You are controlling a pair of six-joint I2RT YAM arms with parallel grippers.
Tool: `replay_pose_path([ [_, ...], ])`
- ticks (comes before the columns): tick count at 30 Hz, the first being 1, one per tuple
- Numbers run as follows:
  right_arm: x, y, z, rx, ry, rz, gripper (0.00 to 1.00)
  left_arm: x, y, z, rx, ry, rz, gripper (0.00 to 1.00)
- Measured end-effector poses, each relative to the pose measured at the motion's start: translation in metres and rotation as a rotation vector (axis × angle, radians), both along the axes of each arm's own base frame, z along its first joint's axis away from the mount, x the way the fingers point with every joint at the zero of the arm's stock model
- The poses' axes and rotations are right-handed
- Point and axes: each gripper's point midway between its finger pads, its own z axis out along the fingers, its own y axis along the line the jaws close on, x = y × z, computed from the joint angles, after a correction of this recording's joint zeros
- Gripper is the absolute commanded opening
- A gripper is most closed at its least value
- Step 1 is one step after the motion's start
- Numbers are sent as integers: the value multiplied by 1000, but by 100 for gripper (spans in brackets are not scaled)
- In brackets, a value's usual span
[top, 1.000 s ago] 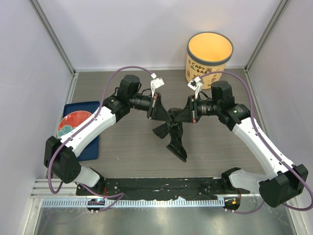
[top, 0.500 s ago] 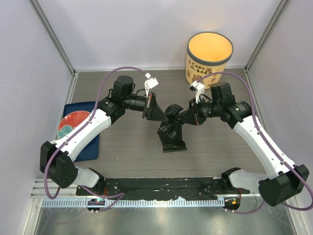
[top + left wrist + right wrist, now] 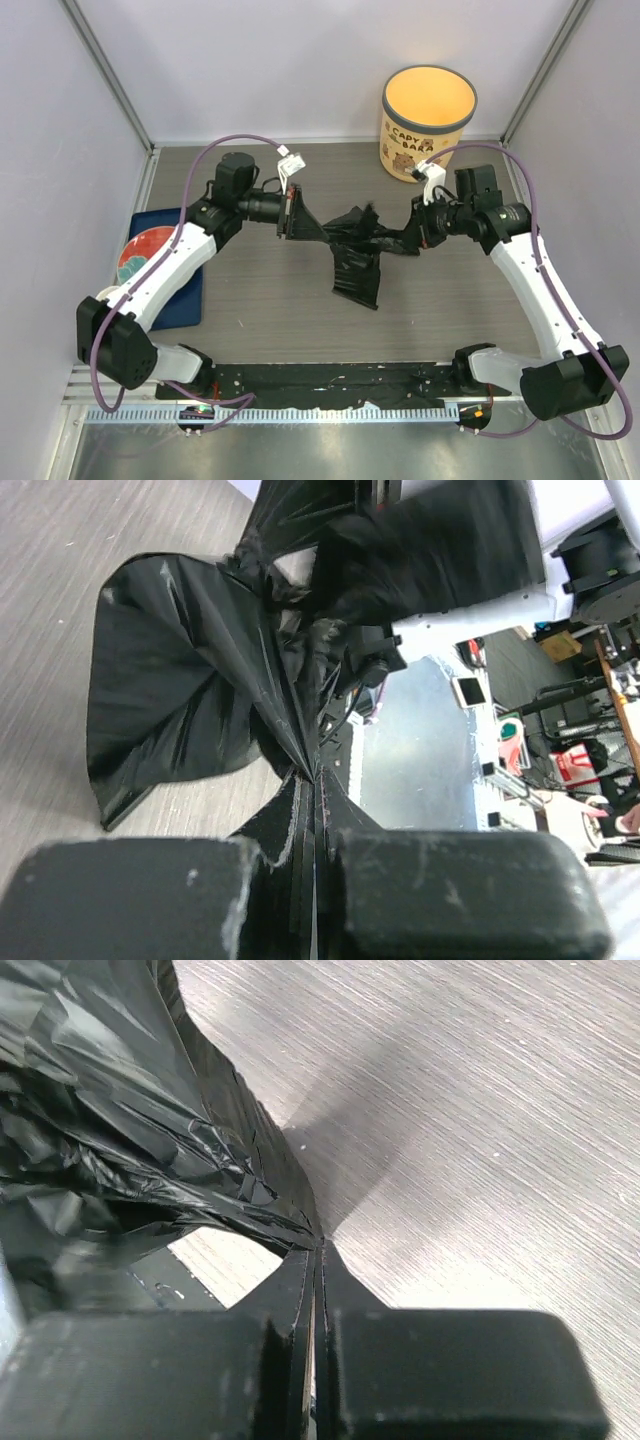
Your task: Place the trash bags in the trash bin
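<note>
The trash bag is strung between the left gripper and right gripper, blocking mid-table. The trash bin sits back right, its open top reachable from above. A blue tray hugs the left wall, and there's bare table up front.

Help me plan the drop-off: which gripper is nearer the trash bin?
Right. The right gripper, shut on the trash bag, sits just in front of the trash bin; the left gripper, gripping its other end, is farther off to the bin's left.
</note>
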Motion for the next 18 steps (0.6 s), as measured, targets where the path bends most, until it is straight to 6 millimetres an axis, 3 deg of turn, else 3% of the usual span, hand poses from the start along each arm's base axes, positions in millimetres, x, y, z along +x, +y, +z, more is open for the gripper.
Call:
replay_pose_path([
  [4,5,-12,-1,-20,-10,-34,1,6,13,-6,19,-8,43,0],
  [12,17,-29,15,-20,-61,-87,1,21,39,-35,73,46,144,0],
  [18,24,-48,12,-67,-74,-143,1,20,50,-35,79,49,175,0],
])
